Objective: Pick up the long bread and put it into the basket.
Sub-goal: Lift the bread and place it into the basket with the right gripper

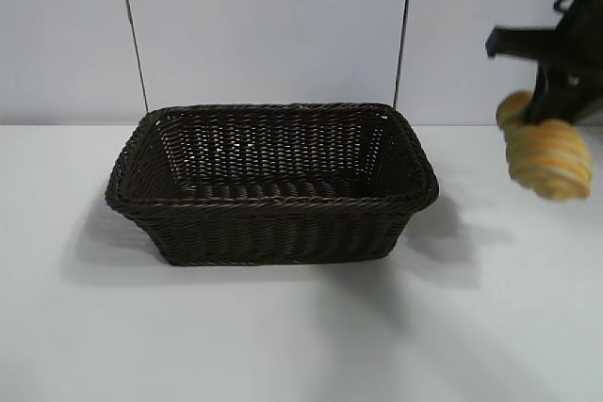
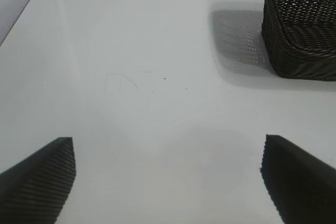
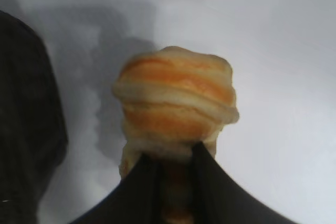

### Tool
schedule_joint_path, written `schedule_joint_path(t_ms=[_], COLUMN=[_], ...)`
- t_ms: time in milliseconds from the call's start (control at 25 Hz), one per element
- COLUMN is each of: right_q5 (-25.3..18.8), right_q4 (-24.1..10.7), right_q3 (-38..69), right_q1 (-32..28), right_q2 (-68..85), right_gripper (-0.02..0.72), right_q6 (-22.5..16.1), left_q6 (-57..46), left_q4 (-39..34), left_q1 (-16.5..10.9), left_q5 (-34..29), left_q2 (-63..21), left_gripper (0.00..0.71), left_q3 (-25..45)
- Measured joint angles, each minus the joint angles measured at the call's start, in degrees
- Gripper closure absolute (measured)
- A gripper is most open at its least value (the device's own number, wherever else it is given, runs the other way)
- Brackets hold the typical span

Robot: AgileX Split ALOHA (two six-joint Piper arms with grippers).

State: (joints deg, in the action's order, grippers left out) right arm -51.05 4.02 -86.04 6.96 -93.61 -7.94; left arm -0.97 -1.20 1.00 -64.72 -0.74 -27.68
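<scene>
One long bread (image 1: 548, 159) pinched in right gripper (image 1: 556, 120) above table (image 1: 283, 327), right of basket (image 1: 273, 185); left gripper (image 2: 168, 182) wide apart

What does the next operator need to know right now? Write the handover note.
Right claw: shut on the long bread, holding it in the air to the right of the basket; the wrist view shows the fingers pinching one end.
Left claw: open, hanging over bare table beside the basket, holding nothing.
Basket: in the middle of the table, nothing seen inside.
Done: bread picked up.
Left: carry the bread over the basket, lower it in, release.
</scene>
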Motion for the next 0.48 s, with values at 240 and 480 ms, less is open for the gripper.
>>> schedule_joint_path(t_ms=[240,480], right_q5=[2.03,6.81], right_q4=[0.06,0.06], right_q3=[-0.24,-1.90], right_q1=[6.91,14.64], right_q2=[-2.68,-10.69], right_gripper=[0.608,0.608], right_q6=[-1.02,0.46], left_q6=[0.00,0.00], left_q4=[0.00,0.00], left_q1=[0.00,0.00], left_q5=[0.00,0.00], left_q2=[0.00,0.00], left_gripper=[0.016,0.016], left_q3=[0.00,0.00])
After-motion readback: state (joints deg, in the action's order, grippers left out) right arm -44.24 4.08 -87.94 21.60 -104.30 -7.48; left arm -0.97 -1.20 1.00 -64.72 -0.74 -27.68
